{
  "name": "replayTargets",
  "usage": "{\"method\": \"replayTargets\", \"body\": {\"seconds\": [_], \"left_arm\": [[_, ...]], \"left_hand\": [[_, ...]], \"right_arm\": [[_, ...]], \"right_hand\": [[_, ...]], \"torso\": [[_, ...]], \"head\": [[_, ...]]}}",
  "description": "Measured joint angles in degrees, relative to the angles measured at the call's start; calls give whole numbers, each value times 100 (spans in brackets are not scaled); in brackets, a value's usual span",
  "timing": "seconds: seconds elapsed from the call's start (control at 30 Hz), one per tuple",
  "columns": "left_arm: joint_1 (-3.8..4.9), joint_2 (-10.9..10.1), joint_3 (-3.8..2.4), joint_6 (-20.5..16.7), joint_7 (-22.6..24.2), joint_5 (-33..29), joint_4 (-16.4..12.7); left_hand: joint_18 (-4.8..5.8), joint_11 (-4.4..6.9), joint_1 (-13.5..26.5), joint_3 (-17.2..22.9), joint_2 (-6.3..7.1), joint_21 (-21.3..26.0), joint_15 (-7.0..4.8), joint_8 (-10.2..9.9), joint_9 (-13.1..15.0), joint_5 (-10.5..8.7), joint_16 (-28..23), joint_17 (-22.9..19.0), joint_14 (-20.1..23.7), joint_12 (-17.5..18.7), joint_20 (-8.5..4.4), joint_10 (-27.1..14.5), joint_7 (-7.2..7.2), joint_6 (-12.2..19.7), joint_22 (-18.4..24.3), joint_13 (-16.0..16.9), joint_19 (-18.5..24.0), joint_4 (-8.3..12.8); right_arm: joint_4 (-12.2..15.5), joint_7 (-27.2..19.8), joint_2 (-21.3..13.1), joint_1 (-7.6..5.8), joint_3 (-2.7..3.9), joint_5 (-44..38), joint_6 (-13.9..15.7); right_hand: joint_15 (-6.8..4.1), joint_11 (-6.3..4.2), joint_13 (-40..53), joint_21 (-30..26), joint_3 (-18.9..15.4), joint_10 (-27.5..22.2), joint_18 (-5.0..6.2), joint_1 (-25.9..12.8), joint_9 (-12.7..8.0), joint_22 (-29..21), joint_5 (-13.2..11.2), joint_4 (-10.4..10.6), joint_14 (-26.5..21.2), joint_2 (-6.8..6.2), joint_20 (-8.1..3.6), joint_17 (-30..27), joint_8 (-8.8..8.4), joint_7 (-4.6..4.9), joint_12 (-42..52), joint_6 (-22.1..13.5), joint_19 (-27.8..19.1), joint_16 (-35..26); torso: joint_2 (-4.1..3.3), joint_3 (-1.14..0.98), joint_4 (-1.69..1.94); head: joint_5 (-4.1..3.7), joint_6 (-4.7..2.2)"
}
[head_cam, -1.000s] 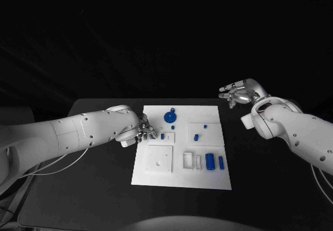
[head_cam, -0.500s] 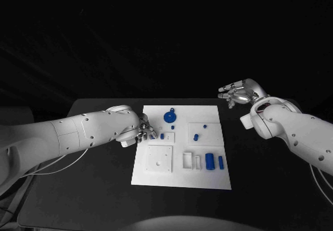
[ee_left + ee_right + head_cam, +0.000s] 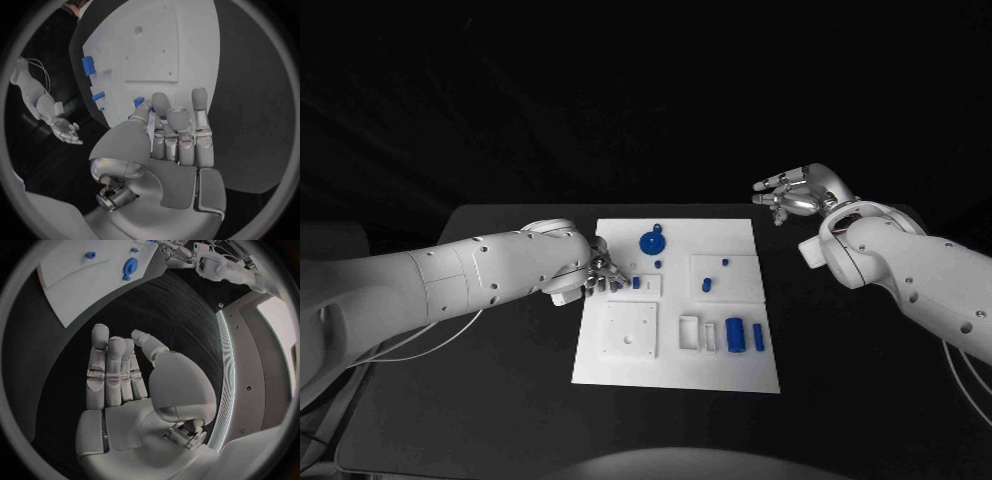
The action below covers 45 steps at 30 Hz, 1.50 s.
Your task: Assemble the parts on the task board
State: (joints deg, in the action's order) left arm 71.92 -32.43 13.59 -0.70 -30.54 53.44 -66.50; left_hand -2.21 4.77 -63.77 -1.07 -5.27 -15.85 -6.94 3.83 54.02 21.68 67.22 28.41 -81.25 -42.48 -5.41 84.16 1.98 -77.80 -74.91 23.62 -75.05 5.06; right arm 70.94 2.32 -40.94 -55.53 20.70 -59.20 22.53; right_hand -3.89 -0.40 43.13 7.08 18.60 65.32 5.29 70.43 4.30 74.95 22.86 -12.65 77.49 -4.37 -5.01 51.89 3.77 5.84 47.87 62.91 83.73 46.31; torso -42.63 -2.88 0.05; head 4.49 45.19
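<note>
Hovering at the task board edge, left hand pinching a small blue piece, fingers extended; right hand raised, spread, empty.

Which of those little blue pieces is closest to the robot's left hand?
The small blue piece at the board's left edge, held in the left hand; the others lie farther right.

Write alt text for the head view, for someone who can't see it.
A white task board lies mid-table with small blue parts on it. The left hand rests at the board's left edge, fingertips at a blue piece. The right hand hangs open above the table's far right corner.
</note>
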Motion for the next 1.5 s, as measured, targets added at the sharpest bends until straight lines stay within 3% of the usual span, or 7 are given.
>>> {"method": "replayTargets", "body": {"seconds": [0.57,0.67,0.73,0.83,1.33,1.47,1.5], "left_arm": [[-10,-12,1,23,7,39,44],[-20,-66,9,57,8,50,24],[-24,-118,11,97,10,54,-18],[-25,-193,11,163,16,53,-109],[-15,-484,-69,248,86,-127,-549],[-8,-615,-184,192,122,-66,-698],[-7,-649,-220,167,136,-27,-740]], "left_hand": [[0,28,11,-152,270,39,0,1,24,-381,0,-6,0,23,0,-28,149,-34,1,-12,0,-216],[0,28,0,-53,615,56,-19,0,32,-826,-25,-17,22,48,0,-28,121,-61,-3,-29,0,-514],[0,28,-130,347,1214,101,10,-1,18,-1238,-99,-51,52,142,20,-28,90,-92,-4,-69,21,-1162],[0,20,-287,334,1492,177,35,-1,-21,-1471,-215,-108,109,287,30,-19,23,-21,-3,-125,31,-1614],[180,-230,-128,86,1680,617,126,-12,-1524,-1855,-639,-548,595,1178,-122,-146,-402,1473,159,-225,252,-1807],[179,-354,-381,167,1427,943,299,-12,-1860,-1803,-945,-744,1018,1515,63,-594,-531,1644,381,-406,562,-1527],[179,-392,-639,223,1268,1075,351,-12,-1997,-1400,-1104,-871,1115,1658,122,-701,-542,1630,509,-535,619,-1277]], "right_arm": [[-8,-1,-2,12,0,0,-4],[-8,-2,-3,15,0,0,-5],[-8,-3,-7,20,0,0,-6],[-8,-3,-13,30,0,0,-6],[-22,-4,-31,44,0,0,-9],[-23,-5,-43,46,0,1,-11],[-23,-5,-45,46,0,1,-12]], "right_hand": [[0,0,0,0,0,0,0,0,0,-1,0,0,0,0,0,0,0,18,0,-18,0,0],[0,0,0,0,0,0,0,0,0,-1,0,0,0,0,0,0,0,18,0,-18,0,0],[0,0,0,0,0,0,0,0,0,-1,0,0,0,0,0,0,0,18,0,-18,0,0],[0,0,0,0,0,0,0,-10,0,-2,1,0,0,-10,0,-2,0,18,0,-18,0,0],[0,0,0,0,0,0,0,-38,0,-2,23,0,0,-38,0,-5,0,17,0,-17,0,0],[0,0,0,0,0,0,0,-38,0,-2,45,0,0,-38,0,-5,0,17,0,-17,0,0],[0,0,0,0,0,0,0,-38,0,-2,45,0,0,-38,0,-5,0,17,0,-17,0,0]], "torso": [[0,1,2],[0,3,3],[0,3,3],[-1,6,2],[1,3,5],[1,2,5],[1,1,4]], "head": [[-8,-1],[-15,-5],[-25,-13],[-38,-27],[-66,-54],[-82,-71],[-88,-79]]}}
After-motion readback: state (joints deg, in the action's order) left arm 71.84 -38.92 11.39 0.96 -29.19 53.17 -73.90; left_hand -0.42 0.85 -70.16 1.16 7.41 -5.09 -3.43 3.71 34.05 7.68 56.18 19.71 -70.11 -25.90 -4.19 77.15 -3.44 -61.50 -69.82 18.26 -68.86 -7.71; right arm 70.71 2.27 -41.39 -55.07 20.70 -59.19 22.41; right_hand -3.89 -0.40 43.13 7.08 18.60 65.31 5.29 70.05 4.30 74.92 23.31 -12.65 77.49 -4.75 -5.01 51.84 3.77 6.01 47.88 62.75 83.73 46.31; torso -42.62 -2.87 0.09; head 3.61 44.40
